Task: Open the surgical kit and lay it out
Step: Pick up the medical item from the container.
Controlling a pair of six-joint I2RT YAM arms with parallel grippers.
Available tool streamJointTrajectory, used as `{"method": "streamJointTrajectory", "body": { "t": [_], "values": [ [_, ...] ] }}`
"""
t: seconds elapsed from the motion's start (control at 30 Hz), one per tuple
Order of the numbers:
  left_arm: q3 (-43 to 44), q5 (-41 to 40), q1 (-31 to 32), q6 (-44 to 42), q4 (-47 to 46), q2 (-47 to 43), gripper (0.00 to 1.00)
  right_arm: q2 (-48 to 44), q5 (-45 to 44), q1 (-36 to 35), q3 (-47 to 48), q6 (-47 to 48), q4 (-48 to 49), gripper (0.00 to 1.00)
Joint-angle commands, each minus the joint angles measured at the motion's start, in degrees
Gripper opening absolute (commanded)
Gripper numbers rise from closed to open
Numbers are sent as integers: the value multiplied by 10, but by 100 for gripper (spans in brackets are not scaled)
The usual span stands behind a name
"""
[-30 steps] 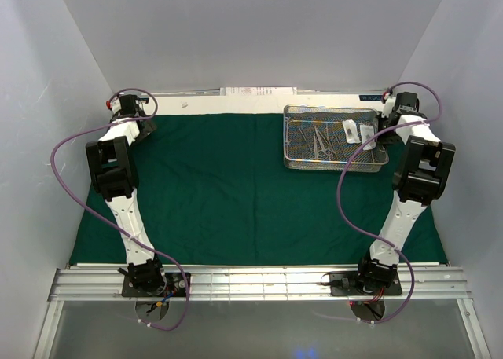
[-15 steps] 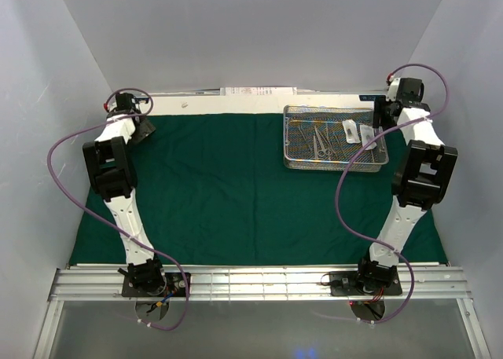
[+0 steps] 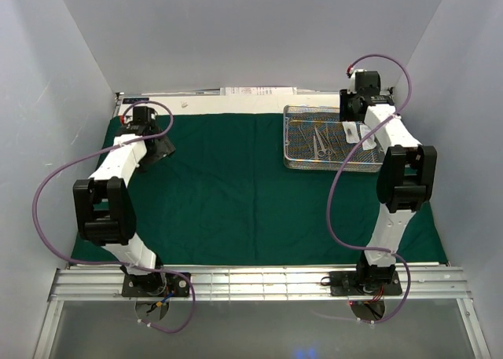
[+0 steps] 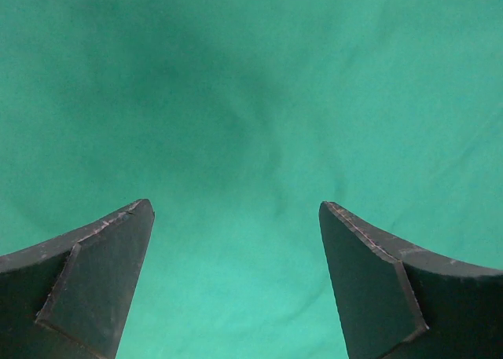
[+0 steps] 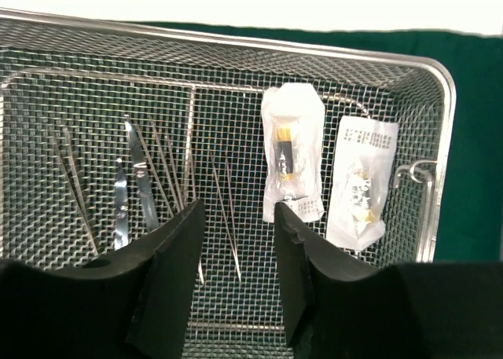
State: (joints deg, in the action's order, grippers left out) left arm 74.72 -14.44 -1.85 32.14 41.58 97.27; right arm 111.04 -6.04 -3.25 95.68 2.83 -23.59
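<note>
The surgical kit's dark green cloth [image 3: 228, 190] lies spread flat over the table. The silver wire-mesh tray [image 3: 292, 163] stands on its back right part. In the tray lie scissors [image 5: 130, 178], thin forceps [image 5: 228, 210] and two clear packets [image 5: 292, 151] [image 5: 361, 182]. My right gripper [image 5: 237, 206] hovers over the tray's right half [image 3: 353, 117], jaws partly open with nothing between them. My left gripper [image 4: 236, 206] is wide open just above bare cloth [image 4: 251, 84] near the back left [image 3: 161, 148].
A white paper strip [image 3: 259, 92] lies along the table's back edge behind the cloth. White walls close in the left, back and right sides. An aluminium rail [image 3: 259, 280] runs along the front by both arm bases. Purple cables [image 3: 338, 186] loop beside each arm.
The left gripper has come away from the cloth's back left corner, inward and nearer. The right gripper has swung from the back right corner leftward over the tray.
</note>
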Motion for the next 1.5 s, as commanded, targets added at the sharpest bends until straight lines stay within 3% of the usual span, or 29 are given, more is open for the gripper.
{"method": "streamJointTrajectory", "body": {
  "t": [0.0,0.13,0.37,1.1,1.33,1.47],
  "values": [
    [-49,10,4,-18,9,-66,98,34,-9,17,3,14,1,46],
    [-82,24,7,-24,2,-126,98,65,-2,25,19,20,5,45],
    [-100,40,7,-36,-1,-144,98,125,2,26,50,19,8,46],
    [-109,61,9,-31,-12,-130,98,171,43,52,36,32,6,45],
    [-109,63,9,-31,-14,-127,98,161,54,52,46,35,1,15],
    [-105,63,9,-30,-15,-126,98,147,54,51,57,33,-8,10]
  ]
}}
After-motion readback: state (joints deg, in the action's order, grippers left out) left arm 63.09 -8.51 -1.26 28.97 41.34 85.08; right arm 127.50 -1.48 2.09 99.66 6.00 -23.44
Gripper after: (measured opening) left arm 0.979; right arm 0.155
